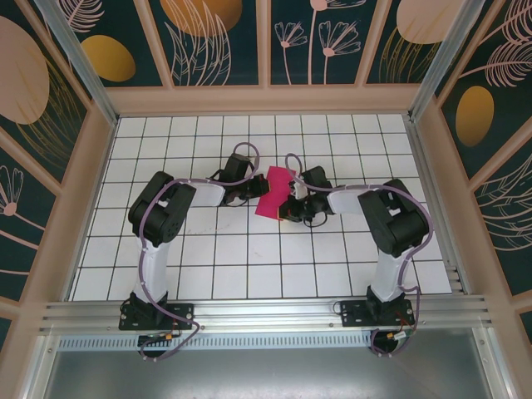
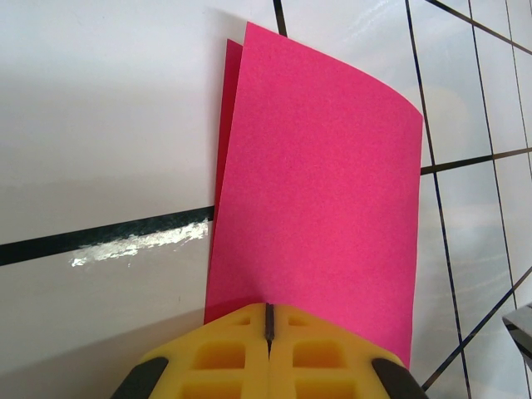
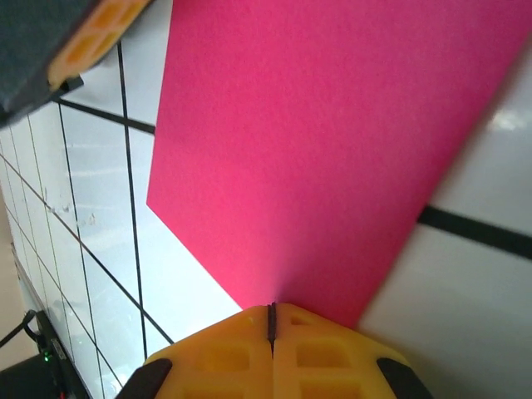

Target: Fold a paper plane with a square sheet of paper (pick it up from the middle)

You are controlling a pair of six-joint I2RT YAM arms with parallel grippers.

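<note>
Aluminium rail [image 1: 266,314], near edge: carries both arm bases side by side.

Tabletop [image 1: 208,274]: white tiles with a black grid, glossy in the wrist views.

Left arm [image 1: 158,218]: white and black, wrapped by a lilac cable, bent inward toward the centre.

Right arm [image 1: 391,220]: same make, mirrored, also bent inward.

Left claw [image 2: 269,320]: yellow pads pressed together, pinching one edge of the sheet; its pad also appears at the upper left corner of the right wrist view.

Right claw [image 3: 272,320]: yellow pads pressed together, pinching the opposite edge of the same sheet.

Square sheet of paper [image 1: 274,193]: magenta-pink, plain, over the middle of the tabletop, spanning the gap between the two claws. From above it sits tilted to the grid lines. In the left wrist view it [image 2: 320,191] is doubled over, a second layer showing along its left side; the right wrist view [image 3: 332,150] gives one flat face.

Enclosure walls [image 1: 216,41], far side: dark teal panels with painted plants, framed in pale wood.
</note>
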